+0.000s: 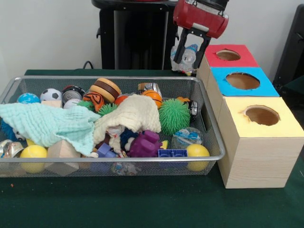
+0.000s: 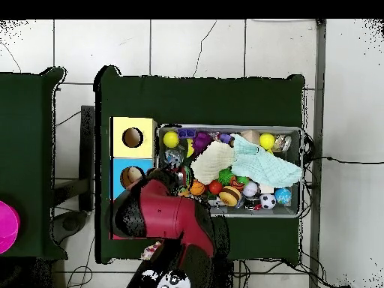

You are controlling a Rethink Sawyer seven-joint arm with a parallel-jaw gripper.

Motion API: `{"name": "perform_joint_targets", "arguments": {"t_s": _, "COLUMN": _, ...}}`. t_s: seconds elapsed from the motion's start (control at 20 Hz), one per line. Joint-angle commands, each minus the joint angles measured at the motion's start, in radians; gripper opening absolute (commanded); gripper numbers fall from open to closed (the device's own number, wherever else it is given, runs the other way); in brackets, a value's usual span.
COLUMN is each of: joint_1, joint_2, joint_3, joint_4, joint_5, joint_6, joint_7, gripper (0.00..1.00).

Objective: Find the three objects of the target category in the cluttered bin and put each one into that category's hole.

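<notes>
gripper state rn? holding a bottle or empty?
Shut on a bottle. In the front view the gripper has its fingers around a clear plastic bottle, lifted above the wire bin, beside the red-topped box.

Boxes [image 1: 256, 142] beside the bin [image 1: 209, 123]

Green table [image 1: 142, 204] w/ wire bin [image 1: 114, 161], wooden boxes [image 1: 256, 156].

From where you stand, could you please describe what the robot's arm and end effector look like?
The arm is a bulky, rounded red shell with black sections near its base. The end effector has a glossy red housing with a black top and two slim dark fingers hanging below. No cables or markings are readable.
</notes>
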Motion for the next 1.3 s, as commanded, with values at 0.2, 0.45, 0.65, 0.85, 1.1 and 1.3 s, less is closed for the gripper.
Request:
{"name": "perform_joint_targets", "arguments": {"t_s": 0.2, "joint_1": 0.007, "joint_2": -0.063, "joint_3": 0.128, "joint_4": -0.023, "joint_5": 0.094, "joint_6": 0.208, "joint_7": 0.193, "gripper": 0.00}}
{"name": "perform_joint_targets", "arguments": {"t_s": 0.45, "joint_1": 0.023, "joint_2": -0.078, "joint_3": 0.139, "joint_4": -0.028, "joint_5": 0.133, "joint_6": 0.247, "joint_7": 0.211, "gripper": 0.00}}
{"name": "perform_joint_targets", "arguments": {"t_s": 0.65, "joint_1": 0.042, "joint_2": -0.077, "joint_3": 0.139, "joint_4": -0.034, "joint_5": 0.164, "joint_6": 0.257, "joint_7": 0.231, "gripper": 0.00}}
{"name": "perform_joint_targets", "arguments": {"t_s": 0.85, "joint_1": 0.059, "joint_2": -0.064, "joint_3": 0.144, "joint_4": -0.033, "joint_5": 0.196, "joint_6": 0.244, "joint_7": 0.252, "gripper": 0.00}}
{"name": "perform_joint_targets", "arguments": {"t_s": 1.1, "joint_1": 0.097, "joint_2": -0.031, "joint_3": 0.129, "joint_4": -0.012, "joint_5": 0.264, "joint_6": 0.233, "joint_7": 0.314, "gripper": 0.00}}
{"name": "perform_joint_targets", "arguments": {"t_s": 1.3, "joint_1": 0.109, "joint_2": -0.012, "joint_3": 0.133, "joint_4": 0.025, "joint_5": 0.314, "joint_6": 0.202, "joint_7": 0.330, "gripper": 0.00}}
